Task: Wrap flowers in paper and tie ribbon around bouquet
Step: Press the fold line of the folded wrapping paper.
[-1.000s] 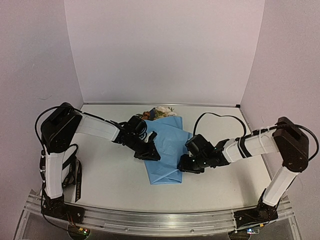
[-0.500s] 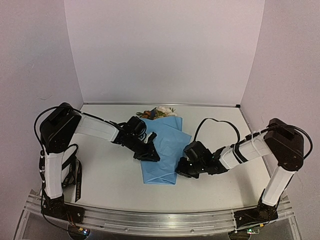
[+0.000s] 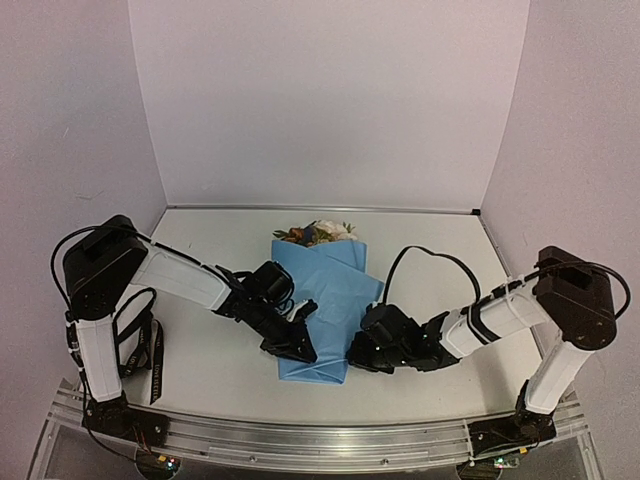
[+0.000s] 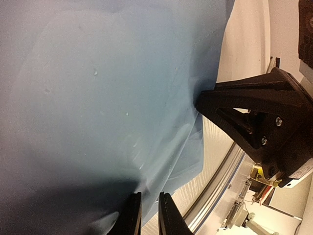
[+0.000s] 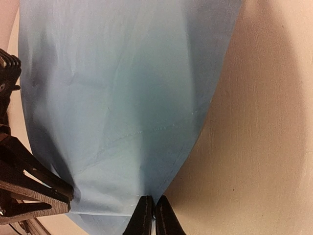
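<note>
Bouquet [image 3: 325, 290] narrow end pinched by left claw [image 3: 304, 351], right claw [image 3: 353, 357].

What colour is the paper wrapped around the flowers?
The paper is plain light blue, no pattern. It shows best in the right wrist view.

1. Flowers [image 3: 318, 232]: only the blooms show past the far end of the paper [image 3: 335, 290]; the stems are hidden inside it.
2. Ribbon [image 3: 156, 358]: its lettering is too small to read.
3. Left tool [image 4: 149, 198]: only the fingertips show, and the rest is cut off by the wrist view's lower edge. The paper runs off the top and left.
4. Right tool [image 5: 153, 200]: likewise cut off below the fingertips.
</note>
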`<act>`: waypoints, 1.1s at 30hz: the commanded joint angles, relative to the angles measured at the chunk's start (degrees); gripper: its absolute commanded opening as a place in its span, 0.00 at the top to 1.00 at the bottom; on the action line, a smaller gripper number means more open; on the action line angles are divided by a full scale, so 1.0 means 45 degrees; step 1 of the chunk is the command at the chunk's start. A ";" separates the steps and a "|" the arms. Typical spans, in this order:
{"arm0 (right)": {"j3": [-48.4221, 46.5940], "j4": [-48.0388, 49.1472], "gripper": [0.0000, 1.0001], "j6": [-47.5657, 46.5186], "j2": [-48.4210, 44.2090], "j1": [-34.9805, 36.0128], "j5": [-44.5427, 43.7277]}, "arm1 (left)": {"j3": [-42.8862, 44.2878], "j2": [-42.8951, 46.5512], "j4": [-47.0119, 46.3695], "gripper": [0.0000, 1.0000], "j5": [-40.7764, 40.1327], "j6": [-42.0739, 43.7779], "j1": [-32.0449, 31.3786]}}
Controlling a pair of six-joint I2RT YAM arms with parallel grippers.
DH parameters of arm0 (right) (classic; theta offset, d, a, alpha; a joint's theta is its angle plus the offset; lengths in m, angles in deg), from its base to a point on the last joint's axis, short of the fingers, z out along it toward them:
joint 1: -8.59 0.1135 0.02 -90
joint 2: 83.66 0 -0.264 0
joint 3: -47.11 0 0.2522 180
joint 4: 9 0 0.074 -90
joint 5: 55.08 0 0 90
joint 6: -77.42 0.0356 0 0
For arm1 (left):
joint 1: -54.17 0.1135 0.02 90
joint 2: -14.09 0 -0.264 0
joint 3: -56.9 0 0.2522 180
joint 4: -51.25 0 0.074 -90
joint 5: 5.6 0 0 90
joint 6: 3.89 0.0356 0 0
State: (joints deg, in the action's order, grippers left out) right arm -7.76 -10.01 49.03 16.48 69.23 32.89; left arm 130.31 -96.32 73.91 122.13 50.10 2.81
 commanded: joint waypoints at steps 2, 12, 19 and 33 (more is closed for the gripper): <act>0.0372 -0.0907 0.95 -0.0113 -0.0372 0.0031 -0.0737 | -0.0041 -0.0078 -0.0232 0.87 -0.0469 -0.0160 -0.0091; -0.0110 -0.2805 0.73 -0.1854 -0.2480 0.0024 0.0189 | 0.0301 -0.0830 0.0503 0.87 -0.0901 0.0058 -0.0091; -0.2034 -0.2748 0.87 -0.1944 -0.1681 -0.0081 0.2994 | 0.0438 -0.0672 0.0567 0.87 -0.0864 0.0174 -0.0096; -0.1314 0.1040 0.95 0.0489 0.0984 -0.0653 0.3800 | 0.0657 -0.0493 0.0719 0.87 -0.0935 0.0288 -0.0091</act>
State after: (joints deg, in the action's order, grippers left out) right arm -15.93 -11.69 47.87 19.52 66.23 50.56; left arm 132.26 -98.18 76.13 120.17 50.60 2.42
